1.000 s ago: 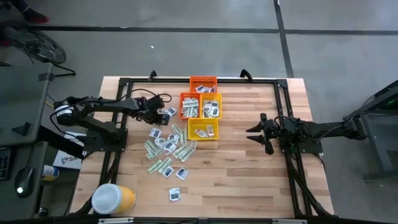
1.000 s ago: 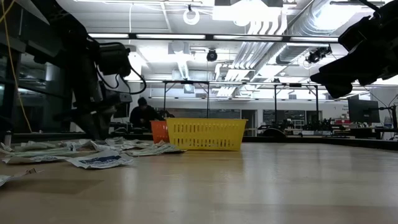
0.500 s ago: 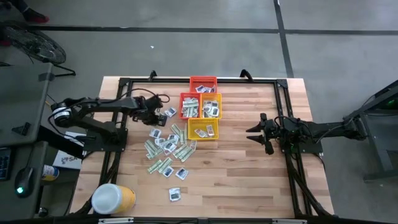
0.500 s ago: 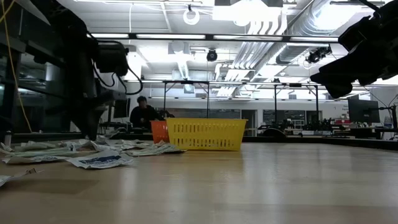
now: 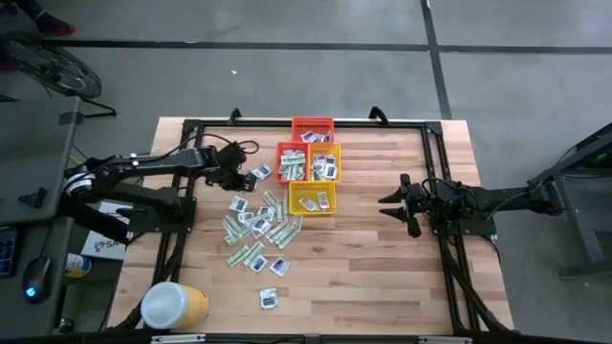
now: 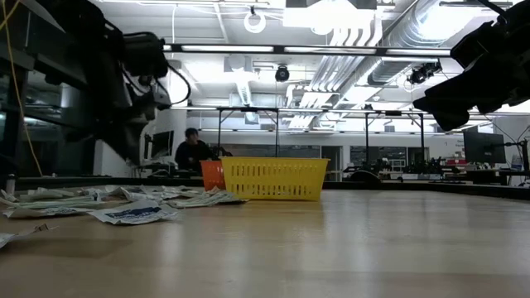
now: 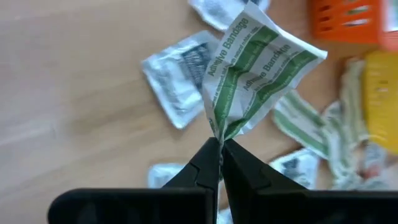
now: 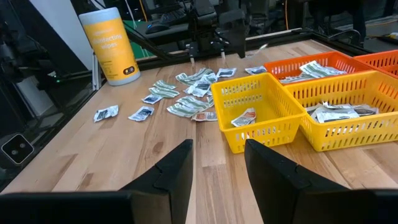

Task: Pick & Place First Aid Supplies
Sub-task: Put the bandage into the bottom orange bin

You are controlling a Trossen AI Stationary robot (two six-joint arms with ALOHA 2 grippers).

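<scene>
A green-and-white bandage packet is clamped between the closed jaws of the left gripper, above the loose packets beside the orange basket. The right gripper is held open, well apart from that basket.

Crinkled paper bandage packet, wooden table

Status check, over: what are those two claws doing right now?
Left gripper shut on a green-and-white bandage packet, lifted above the pile. Right gripper open, waiting near the yellow basket. Nothing blocking.
</scene>
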